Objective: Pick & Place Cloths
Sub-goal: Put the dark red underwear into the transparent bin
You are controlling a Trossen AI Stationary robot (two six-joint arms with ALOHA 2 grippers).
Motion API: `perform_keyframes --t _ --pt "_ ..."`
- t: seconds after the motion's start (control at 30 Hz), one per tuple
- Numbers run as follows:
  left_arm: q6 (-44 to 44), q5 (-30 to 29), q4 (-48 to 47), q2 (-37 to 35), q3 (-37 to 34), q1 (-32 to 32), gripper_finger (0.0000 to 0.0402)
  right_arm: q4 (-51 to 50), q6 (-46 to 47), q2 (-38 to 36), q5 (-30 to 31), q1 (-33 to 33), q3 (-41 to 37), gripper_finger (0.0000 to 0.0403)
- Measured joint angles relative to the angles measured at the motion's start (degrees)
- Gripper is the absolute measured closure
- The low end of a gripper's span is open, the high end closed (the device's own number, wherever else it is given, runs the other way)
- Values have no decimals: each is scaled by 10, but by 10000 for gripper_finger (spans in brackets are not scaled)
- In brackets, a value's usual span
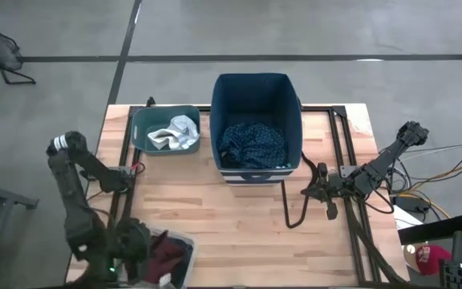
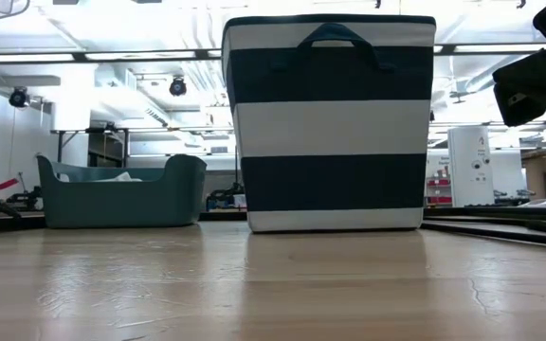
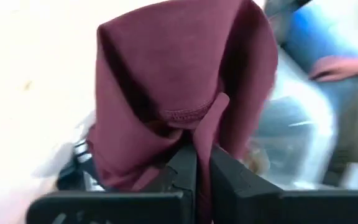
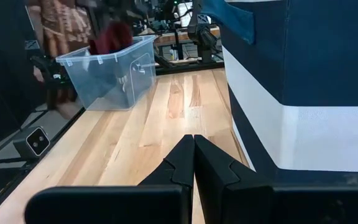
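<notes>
My left gripper [image 1: 140, 250] is over the clear plastic bin [image 1: 184, 250] at the table's near left corner and is shut on a maroon cloth [image 3: 179, 81]. That cloth also shows in the high view [image 1: 165, 255] and, rising above the bin's rim, in the right wrist view [image 4: 109, 36]. A navy patterned cloth [image 1: 252, 143] lies in the striped navy bin [image 1: 293, 104]. White and pale cloths [image 1: 175, 133] lie in the teal bin [image 1: 143, 120]. My right gripper [image 4: 194, 155] is shut and empty, low over the table to the right of the navy bin. My left gripper pinches a bunched fold of the maroon cloth [image 3: 202, 134] between its two fingers [image 3: 182, 165], just beside a stitched hem [image 3: 182, 116]. Several layers are gathered there. The cloth hangs bunched beyond the fingertips over the clear bin, and its lower part is still within the bin's walls [image 4: 107, 74].
The navy bin [image 2: 330, 123] stands at the table's far middle, with the teal bin [image 2: 121, 194] to its left. Bare wood lies between the bins and the table's near edge [image 1: 255, 241]. Dark frame rails [image 1: 351, 233] run along the table's right side.
</notes>
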Motion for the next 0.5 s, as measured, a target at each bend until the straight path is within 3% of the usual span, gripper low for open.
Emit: perform_keyframes --t 0.1,0.3,0.5 --pt "-29 18 49 -1 -54 1 379 0 0 0 0 0 0 394" --pt "-23 20 263 -16 -166 1 379 0 0 0 0 0 0 394" --pt "34 -56 357 -22 -210 1 374 0 0 0 0 0 0 394"
